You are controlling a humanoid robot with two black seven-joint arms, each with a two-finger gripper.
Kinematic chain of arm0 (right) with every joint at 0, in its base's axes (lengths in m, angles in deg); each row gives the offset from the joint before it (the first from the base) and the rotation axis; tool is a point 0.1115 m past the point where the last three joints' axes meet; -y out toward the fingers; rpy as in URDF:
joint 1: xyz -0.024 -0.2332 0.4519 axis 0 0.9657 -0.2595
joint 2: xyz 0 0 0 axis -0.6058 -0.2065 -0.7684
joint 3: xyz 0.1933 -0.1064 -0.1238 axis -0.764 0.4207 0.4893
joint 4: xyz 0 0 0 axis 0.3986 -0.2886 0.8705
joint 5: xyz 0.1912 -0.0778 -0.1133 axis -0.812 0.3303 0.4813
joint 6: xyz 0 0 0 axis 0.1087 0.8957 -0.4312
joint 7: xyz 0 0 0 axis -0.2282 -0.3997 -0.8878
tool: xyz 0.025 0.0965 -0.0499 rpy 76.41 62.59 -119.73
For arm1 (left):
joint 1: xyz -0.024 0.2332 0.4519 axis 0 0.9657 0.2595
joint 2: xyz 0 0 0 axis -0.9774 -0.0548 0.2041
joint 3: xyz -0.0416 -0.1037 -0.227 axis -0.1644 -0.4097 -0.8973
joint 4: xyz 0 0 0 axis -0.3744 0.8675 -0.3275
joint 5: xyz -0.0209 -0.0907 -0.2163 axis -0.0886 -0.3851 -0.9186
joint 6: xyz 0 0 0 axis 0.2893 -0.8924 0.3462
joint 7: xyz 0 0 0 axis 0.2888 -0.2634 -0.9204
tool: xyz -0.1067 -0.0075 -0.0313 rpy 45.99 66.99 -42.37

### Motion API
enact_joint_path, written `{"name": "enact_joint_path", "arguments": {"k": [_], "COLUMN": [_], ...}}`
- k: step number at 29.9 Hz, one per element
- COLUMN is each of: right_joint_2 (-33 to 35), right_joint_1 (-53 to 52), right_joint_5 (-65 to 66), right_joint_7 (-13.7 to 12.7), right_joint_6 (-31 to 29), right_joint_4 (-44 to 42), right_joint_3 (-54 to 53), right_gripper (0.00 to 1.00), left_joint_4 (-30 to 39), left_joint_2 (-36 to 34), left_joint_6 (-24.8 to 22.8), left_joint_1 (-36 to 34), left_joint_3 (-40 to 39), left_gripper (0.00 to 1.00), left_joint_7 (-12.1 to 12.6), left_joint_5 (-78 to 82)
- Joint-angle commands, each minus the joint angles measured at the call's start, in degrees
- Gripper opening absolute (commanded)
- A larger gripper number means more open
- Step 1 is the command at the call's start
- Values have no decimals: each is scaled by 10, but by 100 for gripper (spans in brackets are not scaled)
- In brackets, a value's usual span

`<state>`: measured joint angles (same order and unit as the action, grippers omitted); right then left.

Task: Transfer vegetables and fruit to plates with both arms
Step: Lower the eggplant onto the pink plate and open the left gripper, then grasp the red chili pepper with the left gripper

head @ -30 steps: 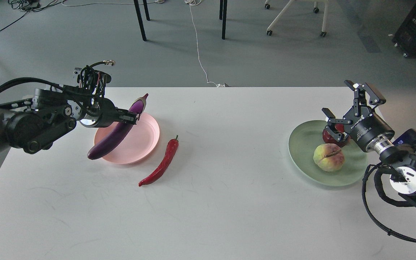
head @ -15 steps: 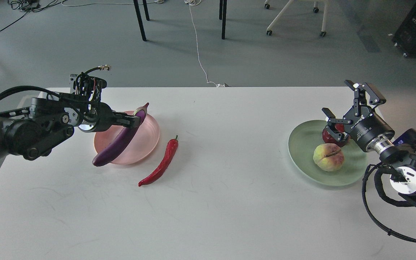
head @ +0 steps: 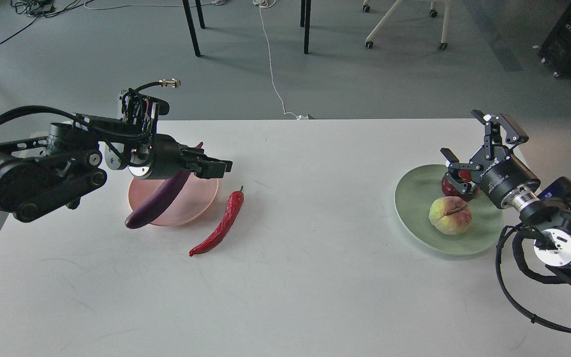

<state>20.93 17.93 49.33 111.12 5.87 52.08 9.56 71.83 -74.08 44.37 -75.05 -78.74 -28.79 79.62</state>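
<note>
The purple eggplant lies slanted across the pink plate, its lower end hanging over the plate's front-left rim. My left gripper is open and empty, just right of the eggplant's upper end, above the plate's right rim. The red chili pepper lies on the table right of the pink plate. The peach and the pomegranate sit on the pale green plate. My right gripper is open wide above the pomegranate, and its lower finger partly hides the fruit.
The white table ends behind both plates. The green plate sits near the table's right edge. Chair and table legs, a white cable and a black case stand on the floor beyond.
My left gripper has let go of the eggplant and moved right past it. The eggplant now rests on the pink plate. My right arm has barely moved.
</note>
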Motion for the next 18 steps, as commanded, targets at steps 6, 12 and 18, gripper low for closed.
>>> {"name": "enact_joint_path", "arguments": {"k": [6, 12, 18], "right_joint_2": [4, 5, 6], "right_joint_1": [0, 0, 0], "right_joint_5": [0, 0, 0], "right_joint_7": [0, 0, 0], "right_joint_6": [0, 0, 0], "right_joint_4": [0, 0, 0], "right_joint_3": [0, 0, -1], "right_gripper": [98, 98, 98], "left_joint_4": [35, -10, -34], "left_joint_2": [57, 101, 100], "left_joint_6": [4, 18, 19], "left_joint_1": [10, 35, 51], "left_joint_3": [7, 11, 11], "left_gripper": [83, 83, 83], "left_joint_7": [37, 38, 38], "left_joint_5": [6, 10, 16]}}
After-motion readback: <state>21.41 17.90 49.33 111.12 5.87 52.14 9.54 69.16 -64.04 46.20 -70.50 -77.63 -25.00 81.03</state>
